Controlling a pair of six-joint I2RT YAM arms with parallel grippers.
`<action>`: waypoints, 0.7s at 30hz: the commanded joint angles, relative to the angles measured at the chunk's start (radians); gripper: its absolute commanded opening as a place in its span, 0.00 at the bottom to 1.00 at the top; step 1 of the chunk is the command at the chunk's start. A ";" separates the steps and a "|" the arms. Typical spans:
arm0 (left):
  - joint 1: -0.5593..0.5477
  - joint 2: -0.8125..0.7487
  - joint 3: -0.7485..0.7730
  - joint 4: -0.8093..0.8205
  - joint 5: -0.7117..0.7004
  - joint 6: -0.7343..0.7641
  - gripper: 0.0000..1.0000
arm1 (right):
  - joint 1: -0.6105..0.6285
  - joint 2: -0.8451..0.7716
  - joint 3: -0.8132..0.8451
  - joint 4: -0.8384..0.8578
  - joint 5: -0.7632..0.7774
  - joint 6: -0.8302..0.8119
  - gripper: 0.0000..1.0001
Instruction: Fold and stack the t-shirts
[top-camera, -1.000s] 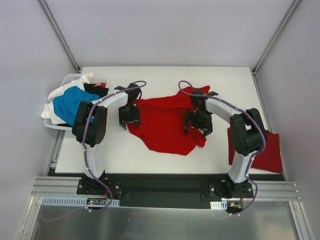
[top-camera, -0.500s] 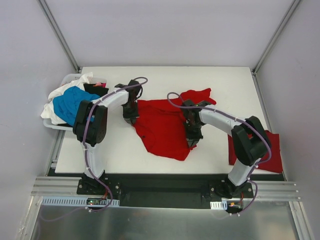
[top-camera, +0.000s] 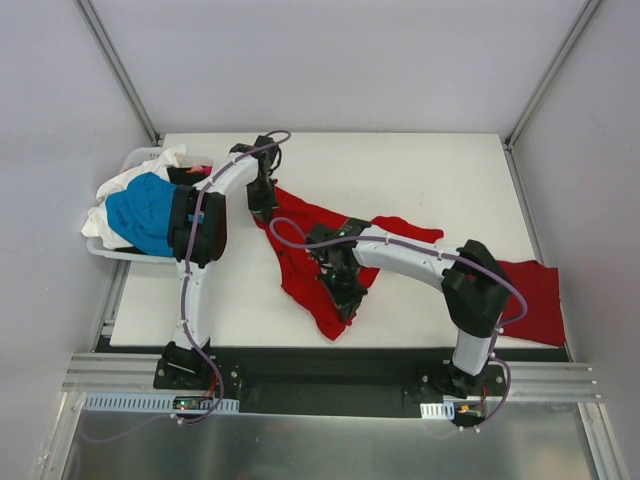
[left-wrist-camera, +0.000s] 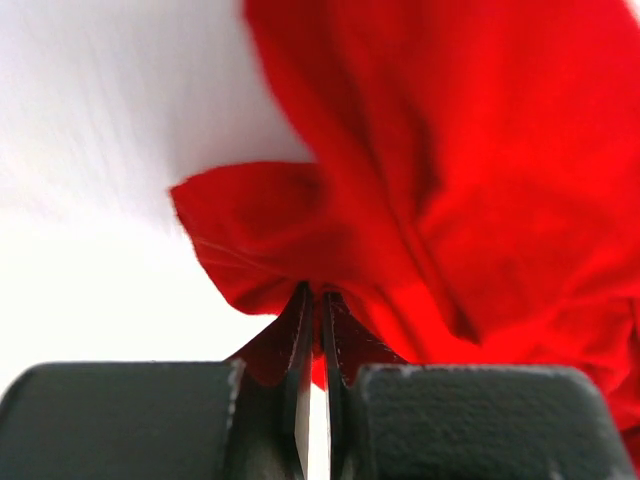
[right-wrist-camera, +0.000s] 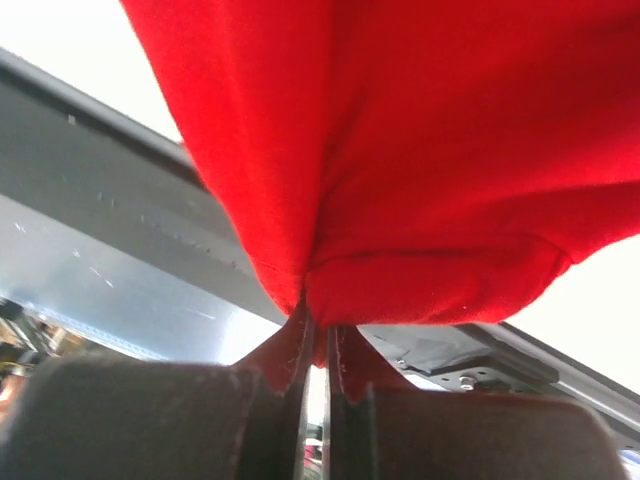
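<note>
A: How does the red t-shirt (top-camera: 295, 270) read to you?
B: I see soft matt cloth, creased. The table (top-camera: 450, 170) is smooth matt white.
A: And the left gripper (left-wrist-camera: 313, 300)?
B: Matt black plastic, faintly grainy; the front rail (top-camera: 110, 372) is brushed metal.

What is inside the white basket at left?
A blue shirt on top, white cloth and a black piece behind it. Anything beneath is covered; the left arm hides the right side of the basket.

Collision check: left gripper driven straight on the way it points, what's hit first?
The crumpled red cloth t-shirt pinched in the left gripper; beyond, probably the white tabletop, depth unclear.
</note>
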 joint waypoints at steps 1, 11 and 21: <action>0.030 0.010 0.049 -0.059 -0.020 0.052 0.00 | 0.046 0.000 0.018 -0.104 -0.031 0.010 0.12; -0.128 -0.410 -0.111 -0.138 -0.026 0.031 0.79 | -0.111 -0.104 0.093 -0.078 0.317 0.085 0.97; -0.282 -0.580 -0.390 -0.105 -0.008 -0.055 0.81 | -0.395 0.080 0.104 -0.018 0.327 0.013 0.95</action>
